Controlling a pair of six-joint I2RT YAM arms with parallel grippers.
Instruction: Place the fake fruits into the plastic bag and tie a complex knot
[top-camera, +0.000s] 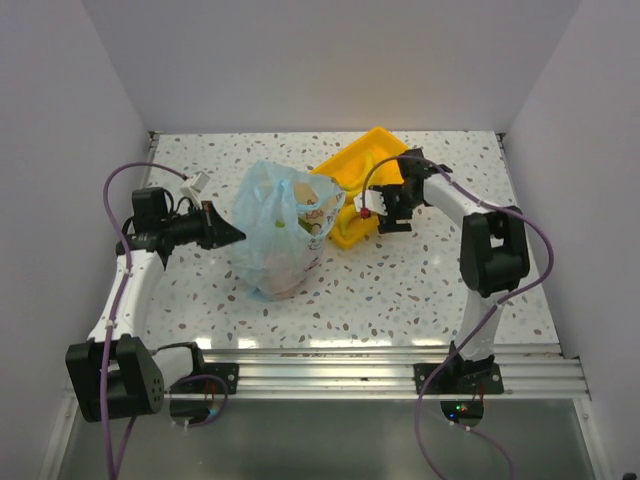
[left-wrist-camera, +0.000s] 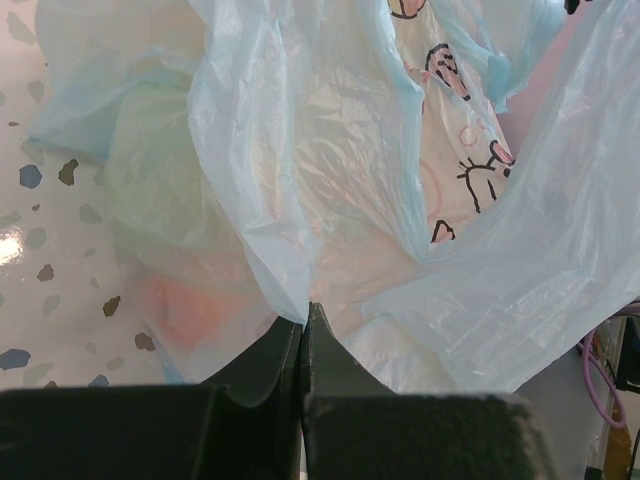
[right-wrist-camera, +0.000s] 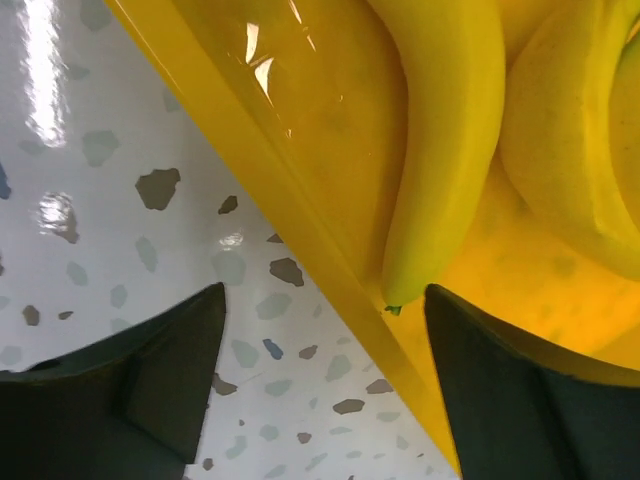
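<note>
The light-blue plastic bag (top-camera: 283, 228) stands on the table with its mouth open. Fake fruits show dimly through its film as an orange patch (left-wrist-camera: 185, 305). My left gripper (top-camera: 236, 236) is at the bag's left side, shut on a fold of the bag's film (left-wrist-camera: 305, 312). Two yellow bananas (right-wrist-camera: 450, 150) lie in the yellow tray (top-camera: 372, 152). My right gripper (top-camera: 388, 212) hangs open over the tray's near rim (right-wrist-camera: 250, 150). One finger is over the table and the other over the tray, with the rim between them (right-wrist-camera: 325, 292). No knot shows.
The tray sits tilted at the back, right of the bag, touching it. Grey walls close in the table on three sides. A white connector (top-camera: 196, 182) and purple cables lie near the left arm.
</note>
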